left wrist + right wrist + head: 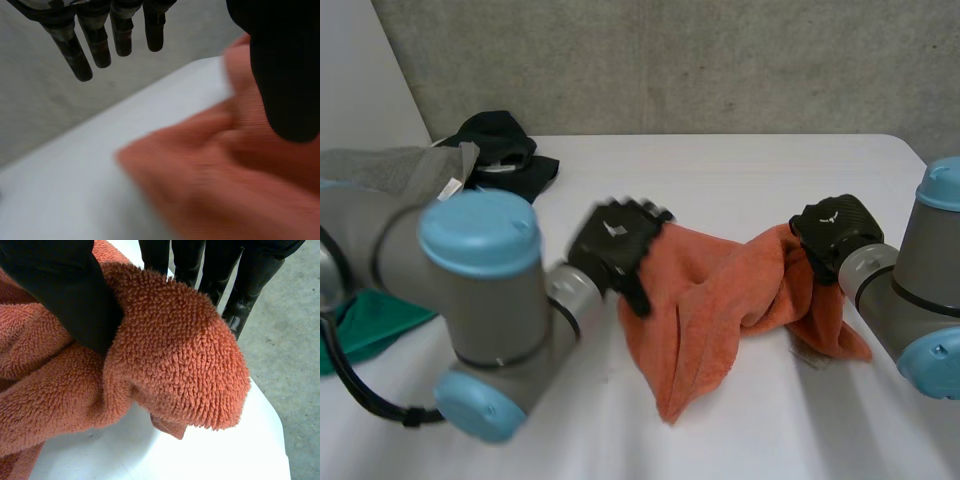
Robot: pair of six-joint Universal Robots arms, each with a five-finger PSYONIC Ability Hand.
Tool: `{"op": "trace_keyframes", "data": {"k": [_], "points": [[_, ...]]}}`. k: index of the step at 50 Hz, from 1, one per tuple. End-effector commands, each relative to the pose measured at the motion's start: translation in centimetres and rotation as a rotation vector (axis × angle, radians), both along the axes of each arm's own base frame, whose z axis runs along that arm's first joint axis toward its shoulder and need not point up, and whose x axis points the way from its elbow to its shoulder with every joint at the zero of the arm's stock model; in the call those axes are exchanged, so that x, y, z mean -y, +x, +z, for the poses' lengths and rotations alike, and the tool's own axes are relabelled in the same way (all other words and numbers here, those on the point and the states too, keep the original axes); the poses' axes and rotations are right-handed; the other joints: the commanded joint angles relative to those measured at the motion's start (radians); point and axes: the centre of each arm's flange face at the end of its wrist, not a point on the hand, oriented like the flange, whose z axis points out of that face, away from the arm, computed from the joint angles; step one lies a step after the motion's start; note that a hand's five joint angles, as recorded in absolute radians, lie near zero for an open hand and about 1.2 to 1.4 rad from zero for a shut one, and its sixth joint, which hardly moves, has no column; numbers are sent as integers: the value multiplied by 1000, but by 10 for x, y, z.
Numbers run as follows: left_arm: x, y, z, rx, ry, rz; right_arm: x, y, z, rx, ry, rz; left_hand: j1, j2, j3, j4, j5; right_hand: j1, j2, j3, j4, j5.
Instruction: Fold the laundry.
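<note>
Holding one end of an orange towel (710, 300), the robot's right hand (835, 235) sits at the right of a white counter (740, 180). In the right wrist view its thumb (65, 295) presses a thick fold of terry against the fingers (245, 285) behind it, so this hand is clamped on the towel. The towel lies crumpled and twisted across the middle of the counter, sagging toward the near edge.

The left hand (615, 245) is moving at the towel's left edge. In its wrist view the fingers (100, 45) hang straight and apart from the thumb (285, 75), which lies over the cloth. This hand looks spread, not gripping.

A black garment (505, 150) lies at the far left, with a grey cloth (410, 165) beside it and a green cloth (370, 325) nearer.

The work seems to be at the spreading-out stage, with no fold made yet. Next, the left hand likely needs to close on its edge, so both hands can pull the towel flat.
</note>
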Motion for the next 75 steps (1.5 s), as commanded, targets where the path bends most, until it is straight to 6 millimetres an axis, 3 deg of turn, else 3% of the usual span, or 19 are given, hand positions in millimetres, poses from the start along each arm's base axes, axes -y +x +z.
{"op": "trace_keyframes", "data": {"k": [1,9,12,14,16,22,29,37,40,44,49,50,51,52,55,61,66,71,75], "points": [[-32,-20,-33,-7,134,-67,0,-1,1,0,-1,-5,70,63,58,64,47,440,224,223,213,255],[-41,-41,-69,39,174,-113,0,-3,-1,-3,4,-10,231,224,219,225,208,440,224,223,213,255],[-38,-46,-80,47,176,-99,-1,-3,2,-1,-3,-11,641,634,629,635,618,440,224,223,213,255],[-32,-48,-75,35,153,-66,-2,-4,9,3,-16,-13,1197,1189,1184,1190,1173,440,224,223,213,255],[-26,-46,-68,27,132,-31,-4,-5,15,4,-24,-12,1200,1193,1188,1194,1177,440,224,223,213,255],[-10,-26,11,-84,-1,69,-16,-8,65,21,-94,7,1200,1193,1188,1194,1177,440,224,223,213,255],[-29,8,92,-192,-133,84,-25,-2,135,83,-231,98,1200,1193,1188,1194,1177,440,224,223,213,255],[-48,28,128,-226,-173,70,-18,2,182,129,-375,142,1200,1193,1188,1194,1177,440,224,223,213,255],[-46,29,125,-217,-165,70,-10,5,180,132,-382,148,1200,1193,1188,1194,1177,440,224,223,213,255],[-27,35,112,-188,-145,118,19,25,144,139,-360,218,1200,1193,1188,1194,1177,440,224,223,213,255],[10,30,59,-86,-47,179,56,50,86,161,-394,295,1200,1193,1188,1194,1177,440,224,223,213,255],[13,30,55,-81,-40,184,61,54,75,162,-389,302,1200,1193,1188,1194,1177,307,92,91,80,122],[21,31,51,-75,-33,202,67,62,55,164,-388,316,1200,1193,1188,1194,1177,-473,-689,-690,-700,-658],[23,31,49,-72,-32,207,70,64,47,165,-392,308,1200,1193,1188,1194,1177,-782,-997,-999,-1009,-967],[29,32,45,-63,-25,218,71,70,39,180,-399,301,1200,1193,1188,1194,1177,-782,-997,-999,-1009,-967],[29,33,47,-65,-28,219,60,51,41,248,-285,149,1200,1193,1188,1194,1177,-782,-997,-999,-1009,-967],[30,36,55,-74,-45,225,8,25,78,307,-102,79,1200,1193,1188,1194,1177,-782,-997,-999,-1009,-967],[32,41,64,-92,-61,238,-26,16,48,265,187,72,1200,1193,1188,1194,1177,-782,-997,-999,-1009,-967],[34,43,65,-95,-63,246,-33,16,21,284,270,70,1200,1193,1188,1194,1177,-782,-997,-999,-1009,-967]]}}
